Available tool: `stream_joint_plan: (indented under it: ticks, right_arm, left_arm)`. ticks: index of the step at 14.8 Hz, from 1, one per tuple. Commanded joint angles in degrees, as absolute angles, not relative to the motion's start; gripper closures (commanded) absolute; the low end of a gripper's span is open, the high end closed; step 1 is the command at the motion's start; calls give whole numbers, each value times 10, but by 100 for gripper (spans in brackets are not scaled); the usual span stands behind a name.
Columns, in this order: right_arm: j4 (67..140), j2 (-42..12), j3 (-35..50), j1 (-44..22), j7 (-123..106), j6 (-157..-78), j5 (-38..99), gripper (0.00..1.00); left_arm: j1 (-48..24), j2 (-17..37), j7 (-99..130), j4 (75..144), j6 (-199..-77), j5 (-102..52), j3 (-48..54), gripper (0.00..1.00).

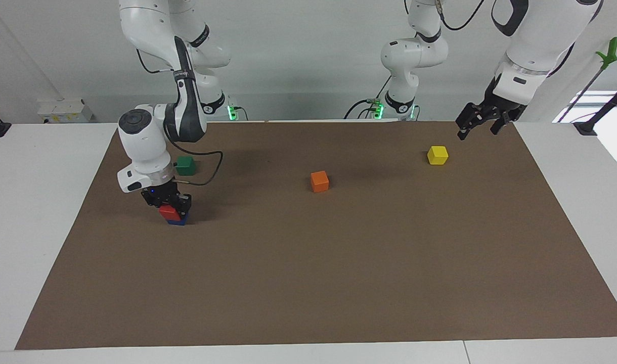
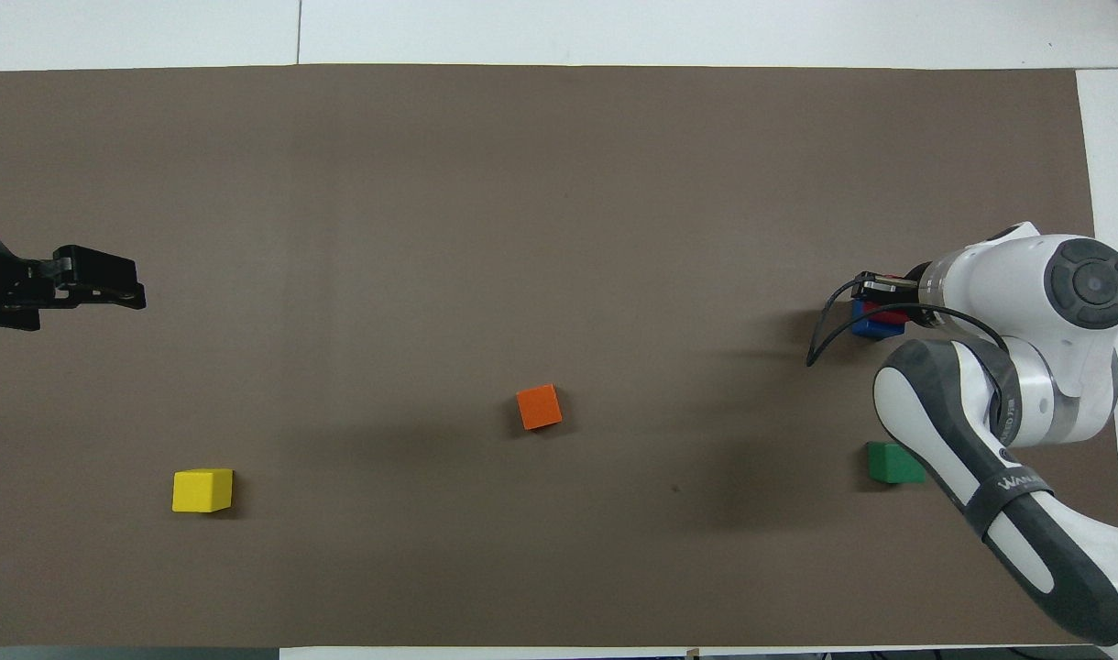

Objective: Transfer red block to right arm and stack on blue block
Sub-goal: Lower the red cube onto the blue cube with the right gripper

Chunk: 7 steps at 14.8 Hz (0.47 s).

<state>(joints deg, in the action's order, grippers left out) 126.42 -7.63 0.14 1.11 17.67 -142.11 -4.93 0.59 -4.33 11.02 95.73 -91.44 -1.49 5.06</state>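
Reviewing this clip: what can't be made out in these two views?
- Blue block: mostly covered by the red block on it, facing view; a sliver beside the right end effector overhead.
- Whether the red block sits square: hidden by that end effector's fingers, both views.
- Left arm: cut off at the frame edge overhead; only its end effector shows.
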Motion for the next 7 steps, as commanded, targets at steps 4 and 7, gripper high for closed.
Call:
stream_joint_plan:
  ticks: [4, 7]
  right_arm:
    - [1273, -74, 5, 18, 200, -1440, -72, 48]
    - [1273, -74, 5, 19, 199, -1441, -73, 0]
  left_arm:
    - [-10, -57, 106, 972, -910, -4, 33, 0]
    - [-11, -60, 105, 972, -910, -4, 33, 0]
